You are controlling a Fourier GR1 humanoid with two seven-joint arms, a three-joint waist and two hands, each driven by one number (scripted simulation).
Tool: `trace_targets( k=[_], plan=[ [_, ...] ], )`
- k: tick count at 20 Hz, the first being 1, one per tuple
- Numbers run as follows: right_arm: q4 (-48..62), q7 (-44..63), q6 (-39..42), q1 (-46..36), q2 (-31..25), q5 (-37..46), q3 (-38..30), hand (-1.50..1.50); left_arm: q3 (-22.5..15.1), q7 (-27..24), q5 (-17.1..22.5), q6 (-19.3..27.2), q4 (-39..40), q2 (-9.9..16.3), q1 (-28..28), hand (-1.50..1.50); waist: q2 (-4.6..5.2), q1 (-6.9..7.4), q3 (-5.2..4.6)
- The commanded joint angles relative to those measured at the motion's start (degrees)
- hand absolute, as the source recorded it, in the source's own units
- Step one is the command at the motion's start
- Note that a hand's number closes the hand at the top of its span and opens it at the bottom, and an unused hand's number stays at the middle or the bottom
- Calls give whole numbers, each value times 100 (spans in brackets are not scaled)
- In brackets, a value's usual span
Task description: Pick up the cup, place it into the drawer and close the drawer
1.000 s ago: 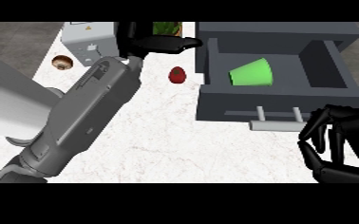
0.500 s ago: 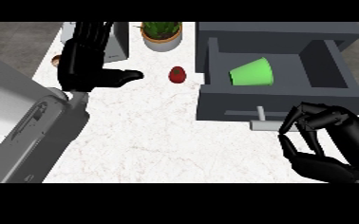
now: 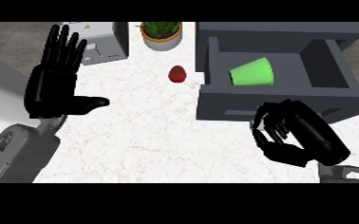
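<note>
Desk: white stone look, faint veining, smooth, low sheen. Drawer just above the right hand's fingers: matt dark grey, painted-metal look (can't confirm). Cup inside: smooth green plastic, matt. Both hands: black, slightly glossy plastic. Red object between the hands: smooth, shiny.

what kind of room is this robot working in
Most likely a kitchen: a pale marble-look counter, an open grey drawer holding a green cup, and a potted plant by a small grey appliance.
</note>
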Motion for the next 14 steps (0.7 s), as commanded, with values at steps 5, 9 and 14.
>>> trace_targets(
  k=[5,9,14],
  plan=[
    [2160,-599,-941,-798,427,1342,432,-150,523,-7,20,-429,-525,212,949,-150,2,-48,3],
    [2943,-610,-1131,-1206,620,1717,516,-150,829,-422,-15,-1333,-111,220,1347,-150,11,-60,-1],
    [4339,-1105,-1383,-1765,730,1876,257,-150,1107,-318,-136,-1505,-287,169,1636,-150,12,-74,2]
  ],
)
